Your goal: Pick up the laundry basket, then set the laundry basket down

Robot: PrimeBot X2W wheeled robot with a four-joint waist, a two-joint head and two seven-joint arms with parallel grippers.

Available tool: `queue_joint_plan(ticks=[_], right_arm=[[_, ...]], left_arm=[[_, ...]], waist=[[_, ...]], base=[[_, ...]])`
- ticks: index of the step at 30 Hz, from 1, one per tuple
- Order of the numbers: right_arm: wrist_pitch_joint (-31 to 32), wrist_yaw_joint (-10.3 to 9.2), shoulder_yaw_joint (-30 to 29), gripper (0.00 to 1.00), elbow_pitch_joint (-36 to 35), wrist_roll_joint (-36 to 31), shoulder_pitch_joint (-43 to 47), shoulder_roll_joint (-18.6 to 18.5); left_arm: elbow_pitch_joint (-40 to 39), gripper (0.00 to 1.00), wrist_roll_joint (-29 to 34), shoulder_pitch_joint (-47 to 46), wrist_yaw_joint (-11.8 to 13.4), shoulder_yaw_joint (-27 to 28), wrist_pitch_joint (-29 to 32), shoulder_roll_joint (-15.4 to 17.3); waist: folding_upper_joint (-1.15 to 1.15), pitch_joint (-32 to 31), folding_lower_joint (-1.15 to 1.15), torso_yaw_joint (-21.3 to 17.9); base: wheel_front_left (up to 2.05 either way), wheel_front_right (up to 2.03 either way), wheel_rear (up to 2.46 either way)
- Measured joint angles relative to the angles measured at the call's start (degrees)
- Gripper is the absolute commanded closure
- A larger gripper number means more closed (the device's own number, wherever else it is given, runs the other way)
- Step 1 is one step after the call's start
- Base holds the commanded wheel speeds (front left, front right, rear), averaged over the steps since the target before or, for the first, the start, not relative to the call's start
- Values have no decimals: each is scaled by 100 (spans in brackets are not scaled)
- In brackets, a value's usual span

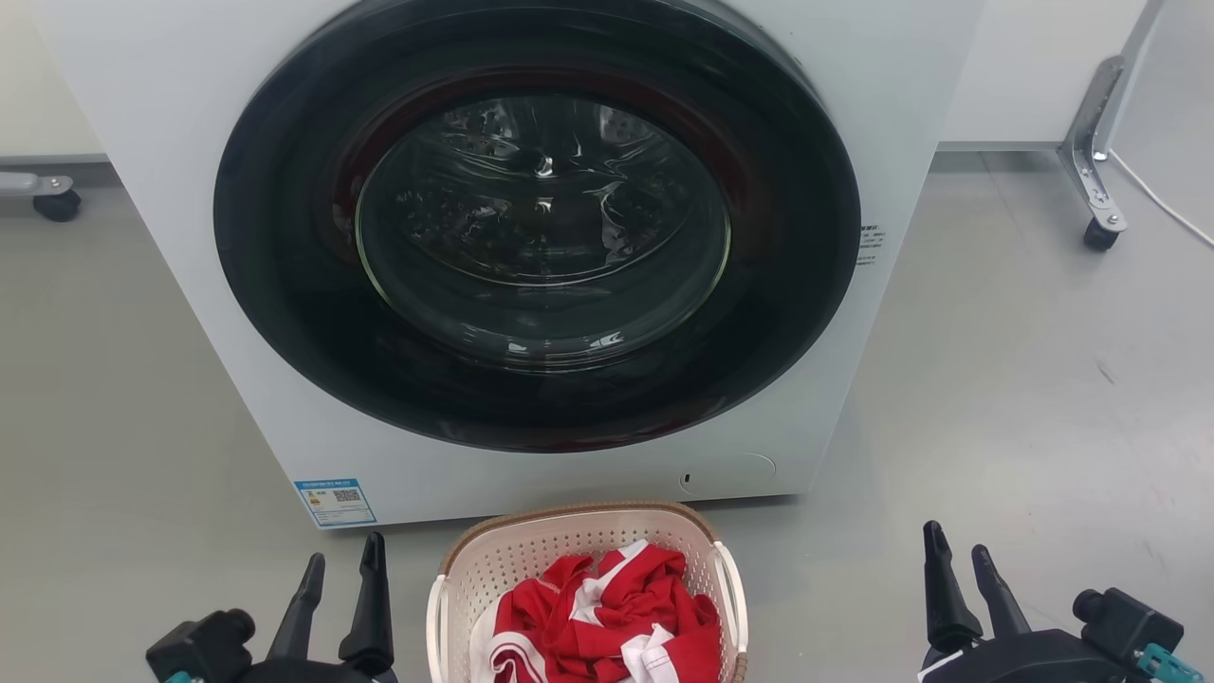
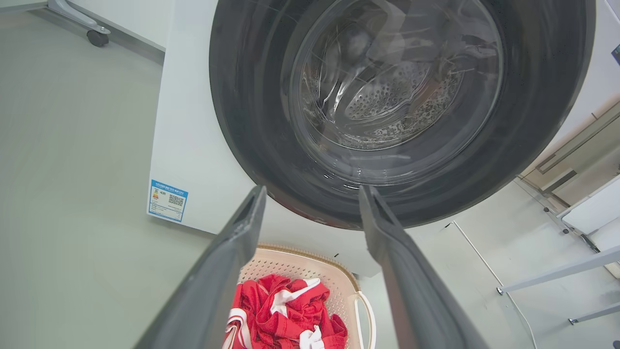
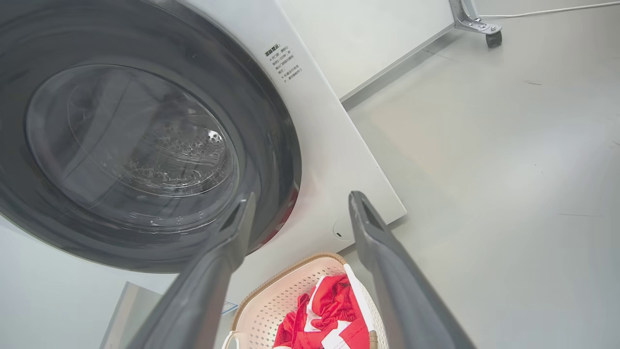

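The laundry basket [image 1: 517,560] sits on the gray floor [image 1: 996,379], right in front of the big white washing machine [image 1: 171,142] and near the robot. It stands flat with its open top facing up. Its far brown edge runs left to right, lined up with the front of the machine and just beside it. One white loop handle [image 1: 434,617] sticks out on the left side and the other handle [image 1: 735,593] on the right. The near end of the basket is cut off at the bottom of the head view, so I cannot tell if it is longer from left to right or from near to far. Red and white clothes [image 1: 607,617] are piled inside it. The round dark door [image 1: 541,228] of the machine is closed, and a small blue sticker [image 1: 335,501] is low on the machine's left corner. The left claw [image 1: 343,552] is just to the left of the basket, not touching it. Its two fingers are a little apart, point toward the machine, and hold nothing. The right claw [image 1: 956,541] is farther off to the right of the basket. Its fingers are apart too, and it holds nothing. From the left wrist, the left claw [image 2: 312,191] has an empty gap, with the basket [image 2: 290,264] showing below it. From the right wrist, the right claw [image 3: 301,198] is the same, with the basket [image 3: 286,300] low between its fingers.
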Motion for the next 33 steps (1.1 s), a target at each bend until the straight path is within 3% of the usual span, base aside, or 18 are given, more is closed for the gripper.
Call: queue_joint_plan(ticks=[33], right_arm=[[-717, -455, 648, 0, -412, -2944, 137, -74]], left_arm=[[-363, 0, 3150, 247, 491, -394, -734, 25]], waist=[[0, -59, 0, -21]], base=[[0, 0, 0]])
